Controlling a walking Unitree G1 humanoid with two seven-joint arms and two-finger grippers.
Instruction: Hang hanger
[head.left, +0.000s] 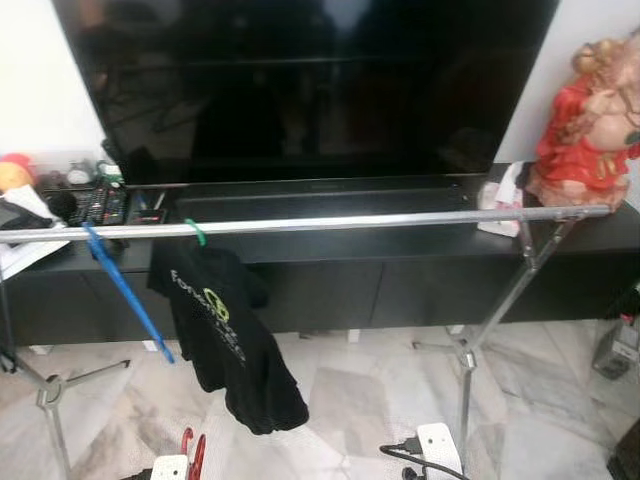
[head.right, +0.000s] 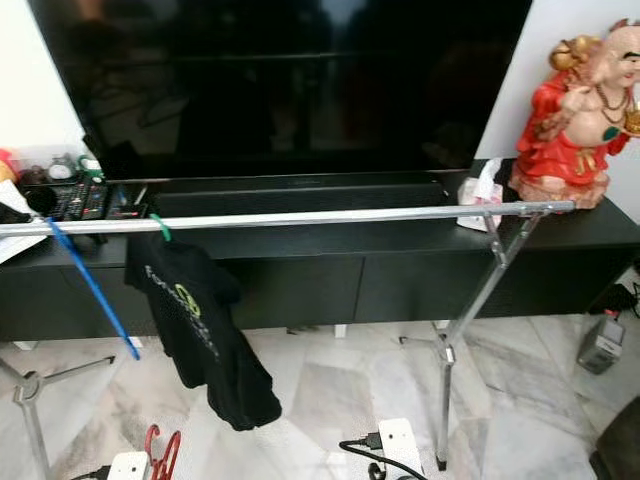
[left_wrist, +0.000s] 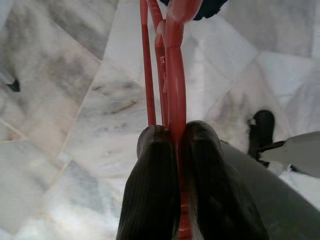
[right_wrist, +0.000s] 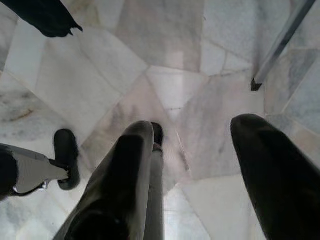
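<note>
So the red hanger (left_wrist: 170, 65) is a thin plastic one, a few slim red strands running side by side, and the left gripper (left_wrist: 176, 150) has its two black fingers pressed together on it, pinching the plastic right between the pads. It's held low over the marble floor (head.left: 340, 400); from the head camera you can just spot the red hook down at the bottom edge, near the robot's left side. The right gripper (right_wrist: 192, 145) hangs over the floor with its fingers spread apart and nothing between them.

Ahead is a silver rail (head.left: 320, 223) on metal stand legs (head.left: 465, 360), running across in front of the TV unit. A black t-shirt (head.left: 225, 330) with a green logo hangs from it on a green hanger (head.left: 195, 232), and a blue hanger (head.left: 125, 290) dangles tilted just to the left of the shirt.

Behind the rail sits a low black surface (head.left: 400, 250) carrying a big dark TV (head.left: 310, 80). On its right end there's a red and gold figurine (head.right: 580, 120) with a crumpled white packet beside it, and the left end has remotes (head.left: 100, 203) and assorted clutter. Floor is pale veined marble tiles, with the robot's white right gripper (head.left: 438, 445) and its black cable held above it near the stand leg. Walls are plain white.
</note>
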